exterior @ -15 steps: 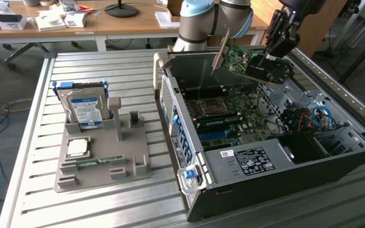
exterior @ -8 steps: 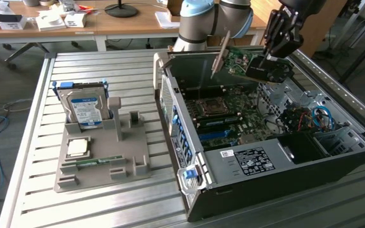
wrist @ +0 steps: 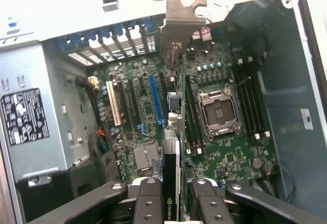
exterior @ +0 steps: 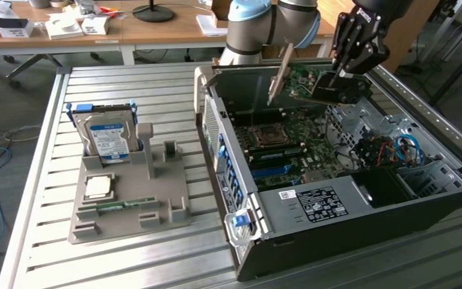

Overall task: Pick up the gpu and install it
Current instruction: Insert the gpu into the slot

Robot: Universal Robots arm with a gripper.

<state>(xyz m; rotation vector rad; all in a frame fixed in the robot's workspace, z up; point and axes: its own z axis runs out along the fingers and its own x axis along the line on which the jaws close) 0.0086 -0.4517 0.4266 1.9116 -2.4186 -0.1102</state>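
Note:
The gpu (exterior: 302, 80), a flat card with a green board face and a grey metal end bracket, hangs upright over the far end of the open computer case (exterior: 215, 123). My gripper (exterior: 335, 90) is shut on its end opposite the bracket. In the wrist view the gpu (wrist: 171, 132) is seen edge-on between my fingers (wrist: 148, 203), with its bracket at the case's rear wall. It floats above the motherboard (wrist: 148, 132), between the blue slot (wrist: 156, 98) and the processor socket (wrist: 217, 112), and is not touching the board.
A grey parts holder (exterior: 163, 208) on the slatted table at the exterior view's left carries a silver hard drive (exterior: 106, 135), a processor chip (exterior: 98, 186) and a memory stick (exterior: 123, 205). Cables (exterior: 399, 150) and a drive bay lie in the case's right end.

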